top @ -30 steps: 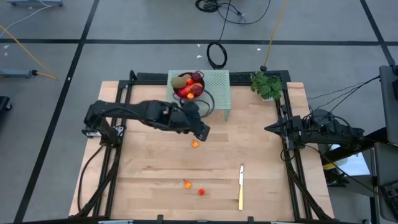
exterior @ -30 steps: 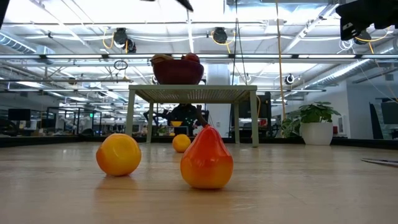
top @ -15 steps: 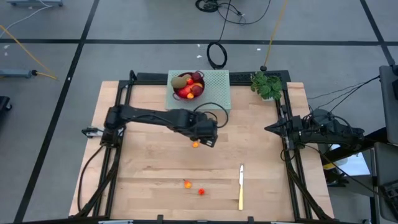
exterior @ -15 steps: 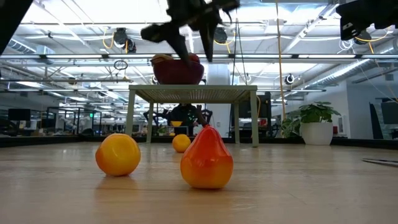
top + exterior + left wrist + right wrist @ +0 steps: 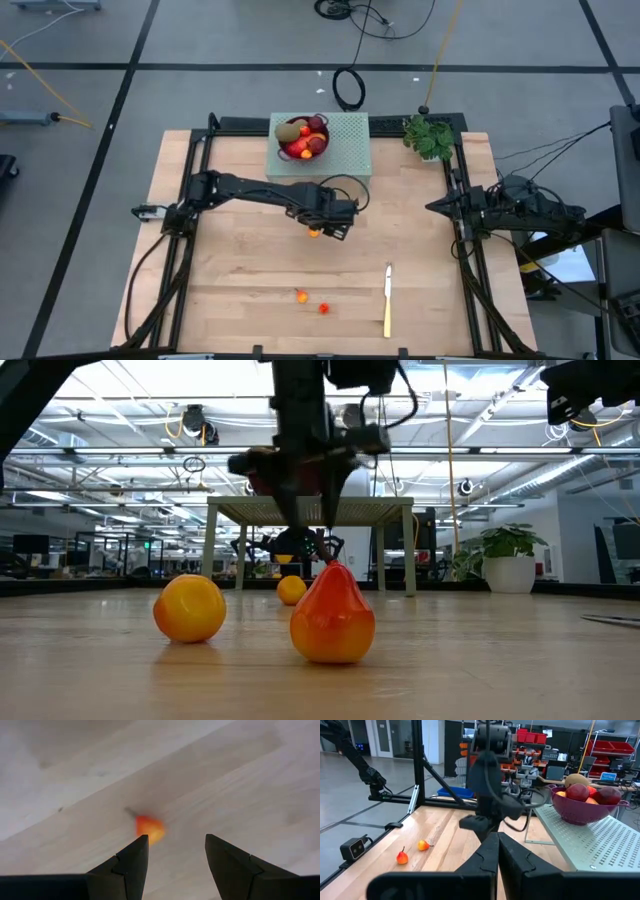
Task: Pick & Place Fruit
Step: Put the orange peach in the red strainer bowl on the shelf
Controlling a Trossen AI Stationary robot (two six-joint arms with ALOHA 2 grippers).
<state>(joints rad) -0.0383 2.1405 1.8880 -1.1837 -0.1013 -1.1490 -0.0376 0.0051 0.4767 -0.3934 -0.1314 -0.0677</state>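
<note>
On the table's left side, the left arm reaches from its base toward centre; left gripper point(image 5: 330, 225) points down right above a small orange-red fruit point(image 5: 315, 233) on the bare wood, fingers spread with a gap between them, nothing pinched. Left wrist view confirms: orange-red fruit point(image 5: 149, 828) lies on the board just beyond the two fingertips point(image 5: 136, 855), closer to one of them, not touched.

Far centre: purple bowl point(image 5: 321, 150) sits on a pale green perforated stand point(image 5: 350, 140). In the bowl: a brown-green kiwi-like oval point(image 5: 289, 130), dark red round fruit point(image 5: 316, 124), plus red and orange pieces piled together. Right wrist view shows the same bowl point(image 5: 580, 812) heaped above its rim.

Near centre: two tiny fruits on the wood, an orange pear on its side and a red pear-shaped piece point(image 5: 323, 308) just beside it, apart from each other. Low view has both close up: two pears point(image 5: 332, 618).

Right of those, near edge: yellow-handled knife point(image 5: 387, 312) flat on the board, blade toward the far side.

Far right corner: small green plant point(image 5: 428, 136).

Right edge: right arm parked off the board's side, right gripper point(image 5: 497, 850) fingers pressed together, holding nothing.

Surface is a light wooden tabletop point(image 5: 240, 260) with black frame rails on both sides. Around it grey floor with cables; low view shows an open workshop with ceiling lights behind.
</note>
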